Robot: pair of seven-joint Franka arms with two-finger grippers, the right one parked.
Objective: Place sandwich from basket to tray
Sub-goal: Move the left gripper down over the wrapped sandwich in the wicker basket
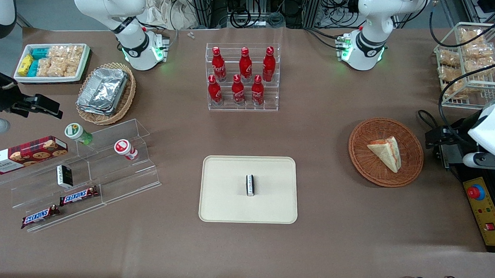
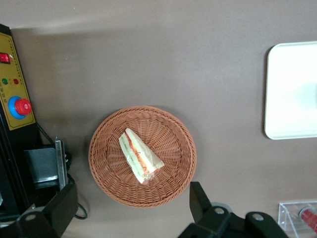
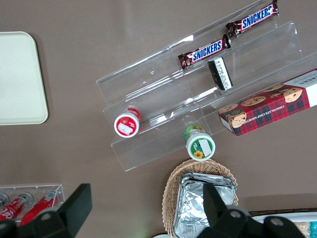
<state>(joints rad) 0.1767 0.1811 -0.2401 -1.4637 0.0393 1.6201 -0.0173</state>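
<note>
The sandwich [image 1: 386, 154] lies in the basket [image 1: 360, 153], a bit off centre, on its edge with the filling facing up, with its narrow tip pointing toward the front camera. The filling edge, orange-red and green, is seen well in the wrist view [image 2: 140, 156]. The basket [image 2: 109, 148] stands on the table [image 1: 331, 224] toward the working arm's end, well apart from the tray [image 1: 220, 204], where a small black-and-white packet [image 1: 250, 184] already rests near the middle. The gripper [image 2: 129, 210] hangs high above the basket, w/ jaws wide open and nothing between them; both fingers [image 2: 200, 198] show near the basket rim in that view. Judging by look, the sandwich is light and soft: bread will squash if squeezed hard, and the clear wrap is probably slippery, so a weak pinch may let it slide. Best hold seems across the two bread faces approx. at the thick end, not at the thin tip, which would bend. Because it stands on edge, the jaws can close across the two bread faces, w/ gentle force. Wicker weave may catch a fingertip, so care is needed when going low.
</note>
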